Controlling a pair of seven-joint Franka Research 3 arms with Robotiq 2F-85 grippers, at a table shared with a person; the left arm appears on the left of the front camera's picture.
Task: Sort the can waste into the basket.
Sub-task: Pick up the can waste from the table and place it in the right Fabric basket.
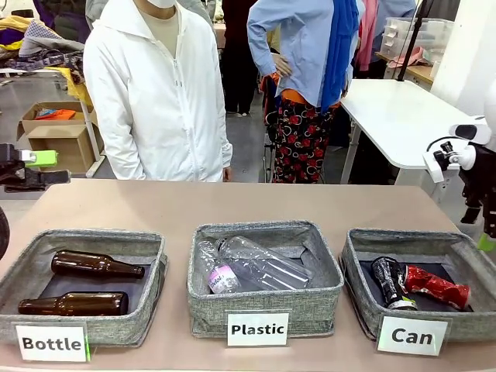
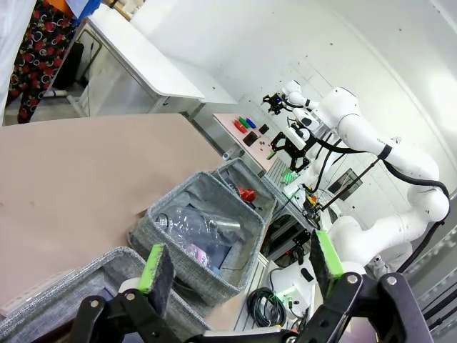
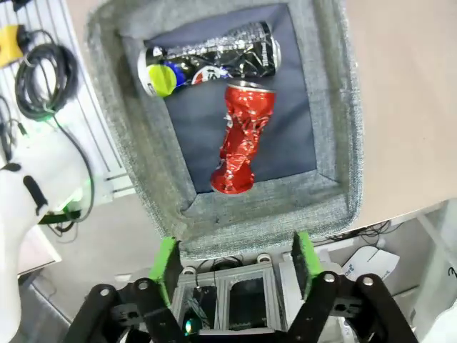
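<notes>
You have bare table [image 1: 232,205] behind the three baskets, open to a reach. The Can basket [image 1: 364,252] is open from above; the black can [image 1: 387,281] and red can [image 1: 435,286] cover much of its floor, touching near the middle.

Three white labels are hanging on the fronts of three grey baskets — "Bottle" [image 1: 51,343] on the left basket [image 1: 81,325], "Plastic" [image 1: 258,329] on the middle basket [image 1: 263,306], "Can" [image 1: 411,335] on the right basket [image 1: 465,322]. Print on the cans is showing too small to read.
</notes>
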